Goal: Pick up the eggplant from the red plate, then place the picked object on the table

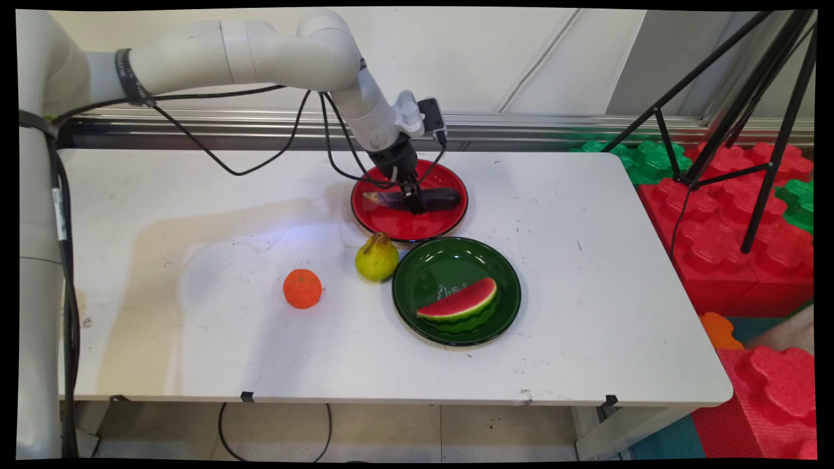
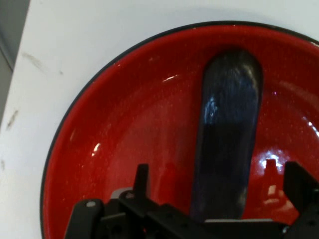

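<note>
Hand (image 1: 413, 200) hangs spread open astride the dark eggplant (image 1: 438, 197) lying in the red plate (image 1: 399, 225), ungripped; pear (image 1: 376, 258) sits nearby.

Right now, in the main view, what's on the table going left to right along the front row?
Orange, then pear, then green plate holding the watermelon slice.
</note>
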Tool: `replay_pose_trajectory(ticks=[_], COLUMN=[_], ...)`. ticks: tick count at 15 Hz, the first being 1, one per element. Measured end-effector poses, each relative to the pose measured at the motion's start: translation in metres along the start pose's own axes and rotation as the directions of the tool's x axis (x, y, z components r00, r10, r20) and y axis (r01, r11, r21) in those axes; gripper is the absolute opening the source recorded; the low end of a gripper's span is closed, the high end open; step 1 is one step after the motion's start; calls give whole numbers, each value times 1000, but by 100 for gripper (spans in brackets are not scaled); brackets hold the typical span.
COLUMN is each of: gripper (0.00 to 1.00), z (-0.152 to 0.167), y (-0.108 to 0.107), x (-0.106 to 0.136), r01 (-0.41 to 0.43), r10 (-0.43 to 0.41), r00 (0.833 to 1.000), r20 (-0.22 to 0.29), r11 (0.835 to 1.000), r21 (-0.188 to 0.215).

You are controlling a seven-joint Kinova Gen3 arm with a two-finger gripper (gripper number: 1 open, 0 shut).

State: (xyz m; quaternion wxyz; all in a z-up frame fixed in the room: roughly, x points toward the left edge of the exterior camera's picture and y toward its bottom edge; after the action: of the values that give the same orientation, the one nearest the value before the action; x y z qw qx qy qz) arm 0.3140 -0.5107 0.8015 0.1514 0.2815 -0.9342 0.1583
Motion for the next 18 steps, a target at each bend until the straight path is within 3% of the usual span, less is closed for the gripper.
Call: replay_pose_trajectory(ticks=[2,3,11,18], gripper=[100,0,0,0], z=[7,10,0,-56], y=[-2,-3,-4,2], x=[1,1,4,0], r01=[-3,-5,-26,22], r10=[3,5,26,-21], r00=[1000,1000,1000,999], r20=[2,3,0,-31], r11=[1000,1000,1000,998], r21=[-10,-15,-9,53])
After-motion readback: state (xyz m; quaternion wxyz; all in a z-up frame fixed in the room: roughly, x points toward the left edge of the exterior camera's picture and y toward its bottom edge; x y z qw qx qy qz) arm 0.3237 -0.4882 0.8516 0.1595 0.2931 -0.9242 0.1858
